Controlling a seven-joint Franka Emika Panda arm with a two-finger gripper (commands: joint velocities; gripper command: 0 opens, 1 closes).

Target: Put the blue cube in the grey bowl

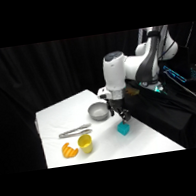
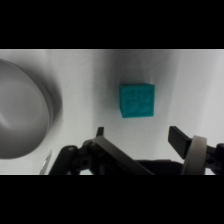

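Observation:
The blue cube (image 1: 123, 128) lies on the white table (image 1: 142, 142), right of the grey bowl (image 1: 98, 111). My gripper (image 1: 124, 115) hangs just above the cube, a little toward its far side. In the wrist view the cube (image 2: 136, 100) lies on the table just beyond the gap between my two fingers, and the gripper (image 2: 139, 134) is open with nothing in it. The grey bowl (image 2: 20, 110) fills that view's left edge, partly cut off, and shows nothing inside.
Metal tongs (image 1: 74, 132) lie left of the cube, in front of the bowl. A yellow cup (image 1: 85, 143) and an orange object (image 1: 69, 150) stand near the table's front left. The table's right edge runs close behind the cube.

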